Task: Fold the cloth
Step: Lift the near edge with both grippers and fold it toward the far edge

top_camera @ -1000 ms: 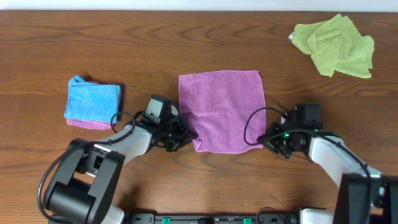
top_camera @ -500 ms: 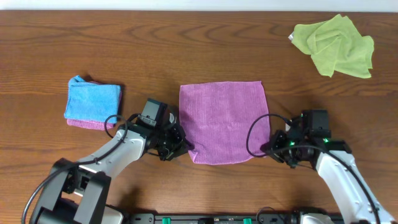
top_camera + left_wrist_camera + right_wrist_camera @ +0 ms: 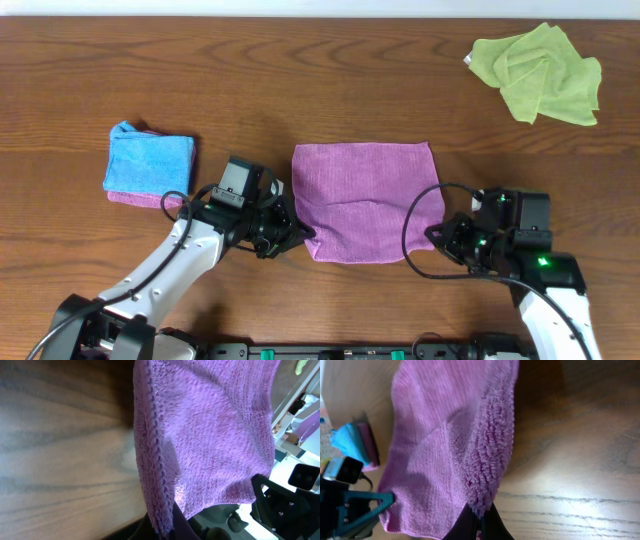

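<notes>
Both grippers drew back toward the robot's side, towing the cloth. Left gripper (image 3: 298,236) is clamped on the near-left corner, right gripper (image 3: 438,233) on the near-right; wrist cams show fabric pinched betw. the fingers and hanging off them. Purple cloth (image 3: 365,200) sits mid-table (image 3: 300,70), far edge now closer in, faint crease across the middle, near edge raised. Looks like corners are secured but no fold yet; prob. next is carrying the near edge over to the far edge. Blue folded cloth (image 3: 150,160) and green cloth (image 3: 540,70) lie well apart.
</notes>
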